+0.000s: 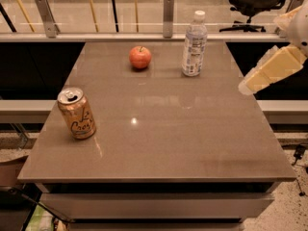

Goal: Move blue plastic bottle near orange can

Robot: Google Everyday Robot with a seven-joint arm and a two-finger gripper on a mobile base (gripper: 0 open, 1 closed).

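Observation:
The blue plastic bottle point(194, 44), clear with a white cap and a white-and-blue label, stands upright at the far right of the table point(159, 143). The orange can point(76, 113) with dark cursive lettering stands at the near left, upright. My gripper point(246, 85) is at the right edge of the view, on a cream-coloured arm reaching in over the table's right side. It is to the right of the bottle and nearer the camera, well apart from it and holding nothing I can see.
A red-orange apple point(140, 57) sits at the far middle, left of the bottle. A glass railing with metal posts point(168, 14) runs behind the table. An office chair point(255, 4) stands beyond it.

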